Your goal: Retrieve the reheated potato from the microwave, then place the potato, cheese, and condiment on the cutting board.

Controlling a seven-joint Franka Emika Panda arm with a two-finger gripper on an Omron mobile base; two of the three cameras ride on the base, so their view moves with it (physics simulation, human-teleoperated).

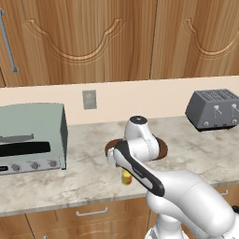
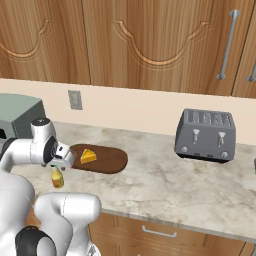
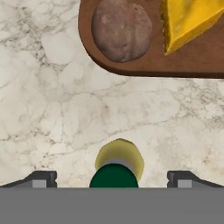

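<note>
The dark-brown cutting board [image 3: 144,65] lies on the marble counter, also seen in the right base view [image 2: 110,161]. On it rest the brown potato [image 3: 121,30] and the yellow cheese wedge [image 3: 188,19] [image 2: 89,156]. The condiment bottle [image 3: 117,168] [image 2: 57,179] [image 1: 126,177], yellow with a dark green cap, stands upright on the counter just in front of the board. My gripper [image 3: 113,178] [image 2: 56,169] hangs straight above the bottle, open, with a fingertip on either side of the cap and apart from it. The microwave is out of view.
A pale grey-green toaster oven [image 1: 30,137] stands at the left of the counter. A grey toaster [image 2: 206,134] sits at the back right. Bare marble [image 2: 165,185] stretches between board and toaster. The counter's front edge [image 1: 70,203] runs close below the bottle.
</note>
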